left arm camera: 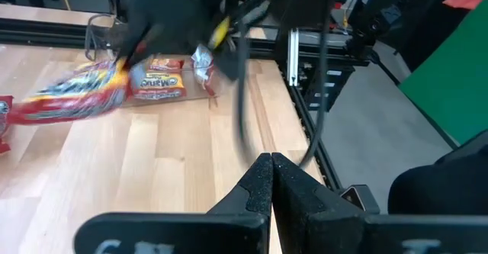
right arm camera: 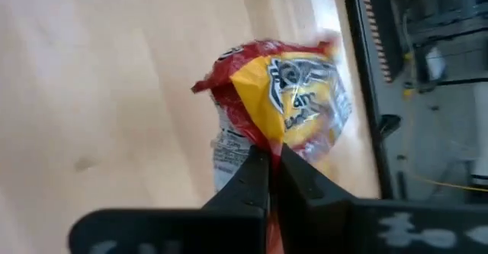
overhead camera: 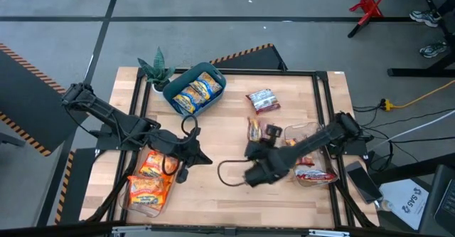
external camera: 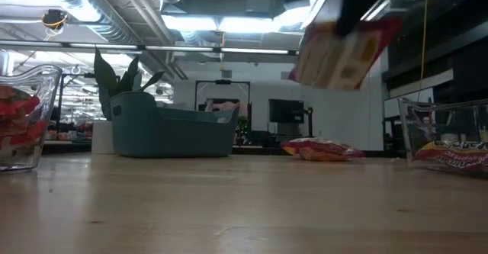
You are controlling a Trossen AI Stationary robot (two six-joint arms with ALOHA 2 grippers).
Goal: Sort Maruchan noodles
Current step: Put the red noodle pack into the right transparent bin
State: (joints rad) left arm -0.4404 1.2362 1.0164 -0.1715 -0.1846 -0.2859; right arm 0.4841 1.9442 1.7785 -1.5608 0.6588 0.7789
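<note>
My right gripper is shut on a red-and-yellow noodle packet above the middle of the table; the packet also shows in the high view and in the low view. My left gripper is shut and empty, left of centre. A red-white packet lies flat on the table farther back. A teal bin holds blue-white packets. A clear tray at the near left holds orange packets. A clear tray at the right holds red ones. My right gripper pinches the packet by one crumpled end between its two fingers, coming from above. The rest of the packet spreads out beyond the fingertips. The packet is lifted clear of the table and tilted in the low view.
A small potted plant stands at the far left corner beside the bin. A black frame rail runs along the table's right side. Bare wood lies between the two trays at the near edge.
</note>
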